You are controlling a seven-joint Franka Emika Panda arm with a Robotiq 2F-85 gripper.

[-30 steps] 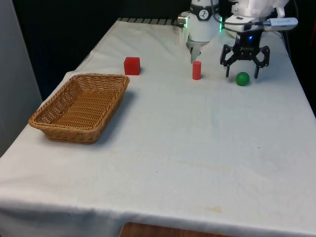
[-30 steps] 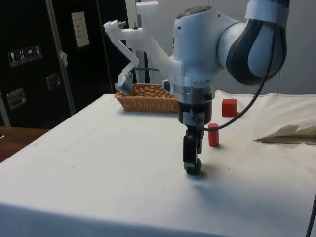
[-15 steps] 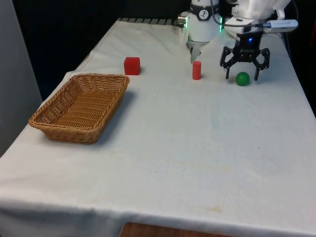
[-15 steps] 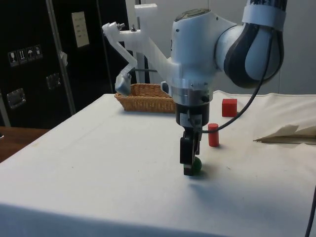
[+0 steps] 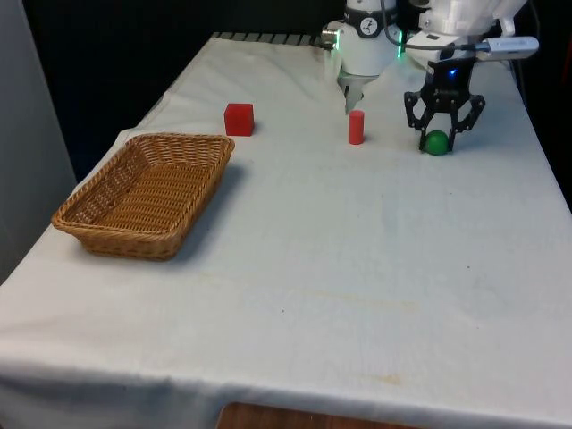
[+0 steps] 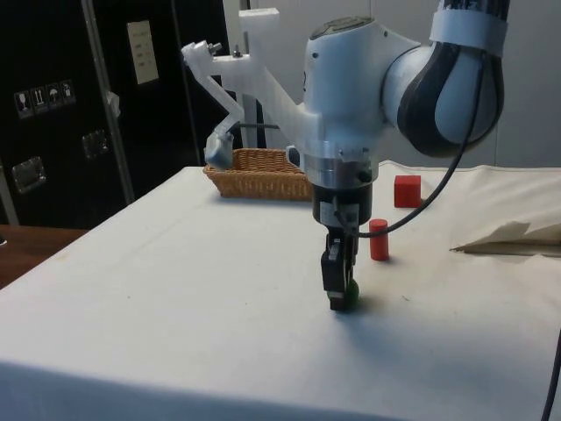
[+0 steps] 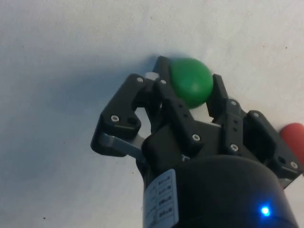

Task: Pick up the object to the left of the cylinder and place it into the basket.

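A: Green ball (image 5: 436, 142): it lies on the bench (image 5: 357, 250), on the front view's right of the red cylinder (image 5: 356, 127), and is pinched between the fingers of the pincer (image 5: 437, 138). How is the grasp judged?

B: In the wrist view the fingertips (image 7: 164, 66) are pressed to opposite sides of the ball (image 7: 191, 81), roughly across its widest part. A round thing is easily squeezed out, so the grip should be kept centred and the lift made straight up before any travel.

A: And the arm?

B: The pincer (image 6: 339, 285) is pointed straight down from a vertical wrist, its tips at the cloth beside the ball (image 6: 349, 294). The wicker basket (image 5: 143, 192) is well apart, beyond the cylinder and the red cube (image 5: 239, 119), so a long carry across the bench is to be expected.
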